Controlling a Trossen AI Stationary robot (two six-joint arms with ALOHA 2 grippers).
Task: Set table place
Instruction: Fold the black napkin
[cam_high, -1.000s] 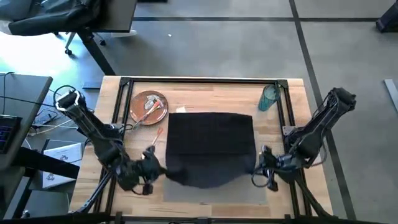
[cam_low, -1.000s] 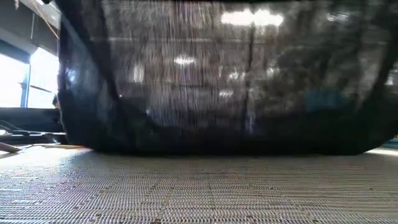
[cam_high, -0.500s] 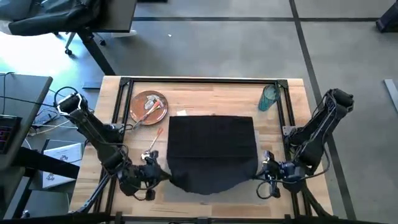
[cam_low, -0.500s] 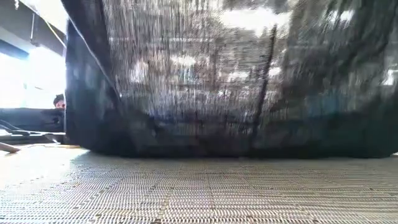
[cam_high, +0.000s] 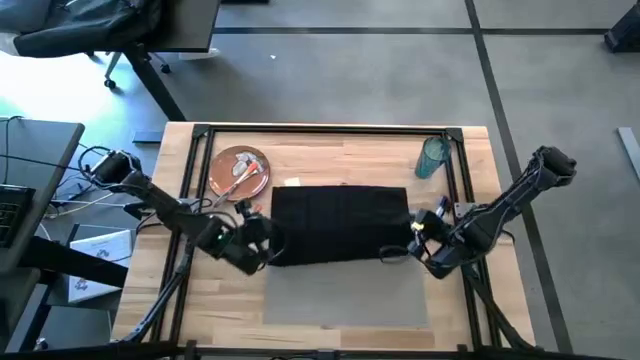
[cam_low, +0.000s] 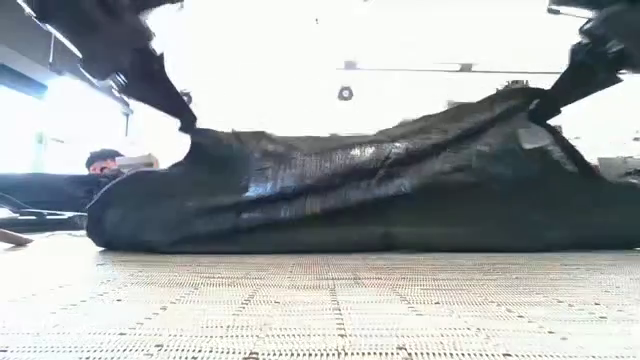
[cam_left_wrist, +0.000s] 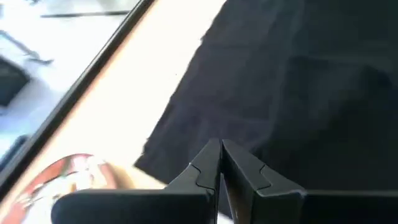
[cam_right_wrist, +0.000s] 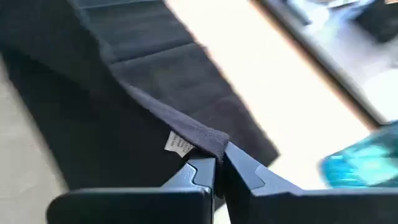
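The left gripper (cam_high: 258, 240) sits at the left edge of the black napkin (cam_high: 338, 224), its jaws pressed together on a corner of the cloth; in the left wrist view the fingertips (cam_left_wrist: 219, 163) meet with no gap and the dark fabric spreads out just ahead of them. Beyond the jaws on that side, well apart from them, the round plate (cam_high: 238, 172) rests near the far left of the table (cam_high: 330, 150), with cutlery lying on it; which pieces are there cannot be made out from above.

Between the two sets of jaws the napkin is folded into a band lying across the far part of the grey placemat (cam_high: 345, 298), whose near half is bare. From the low view the cloth (cam_low: 380, 205) rises to a lifted corner at each end, so it looks held up rather than laid flat.

The right gripper (cam_high: 420, 236) is closed on the napkin's right corner; the right wrist view shows the fold, with a small white label (cam_right_wrist: 179, 145), pinched at the fingertips (cam_right_wrist: 217, 165). The teal tumbler (cam_high: 433, 157) stands beyond these jaws, well apart.

As a judgement, the mat is placed and the napkin is mid-fold; plate, cutlery and tumbler are yet to be set.
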